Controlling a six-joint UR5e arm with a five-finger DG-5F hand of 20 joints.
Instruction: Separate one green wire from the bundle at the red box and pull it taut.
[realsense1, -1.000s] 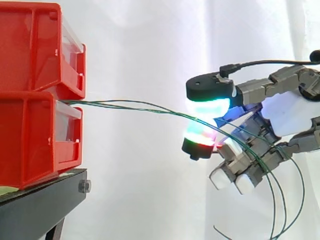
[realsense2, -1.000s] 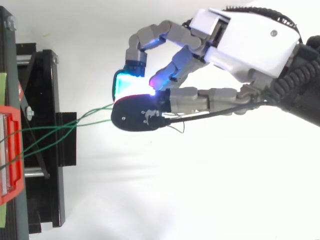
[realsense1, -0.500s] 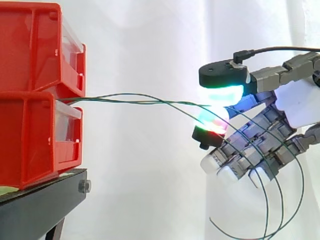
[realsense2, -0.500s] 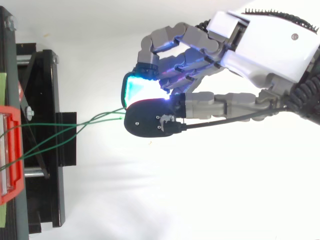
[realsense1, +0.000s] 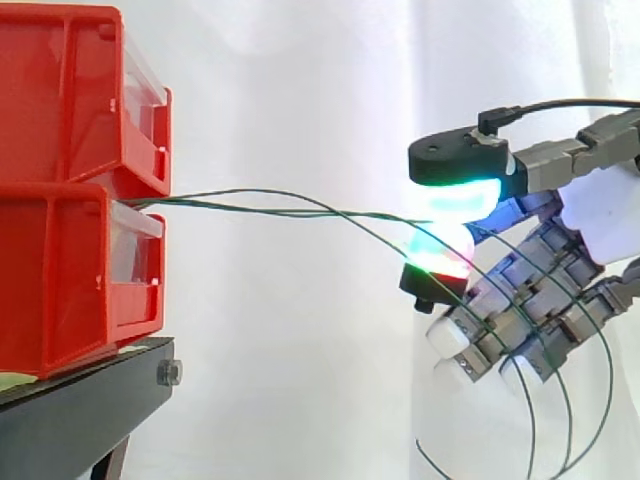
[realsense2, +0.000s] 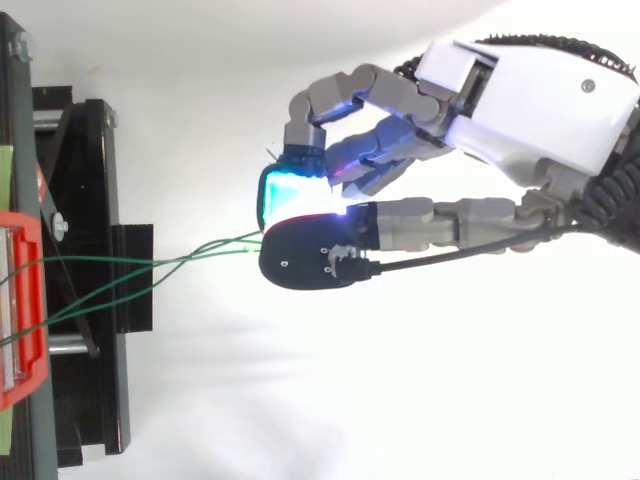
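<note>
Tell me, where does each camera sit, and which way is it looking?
Side view: beside the work at about its height, looking level across at the red bins and green wires; the hand comes in from the right.
Top view: above the work, looking down on the black stand; the hand reaches in from the right.
Shared: the same hand pinching the same green wires that run from the red bins.

This looks like a robotics lab test rig, not a lived-in room. A plain white curtain (realsense1: 300, 380) closes off the whole background. At nine o'clock in the side view, two red plastic bins (realsense1: 60, 110) sit stacked on a black metal stand (realsense1: 80, 420), which shows a bolt (realsense1: 169, 373) at seven o'clock. At three o'clock a robot hand (realsense1: 605, 210) with glowing pads pinches a green wire (realsense1: 260, 211) running from the bins.
</note>
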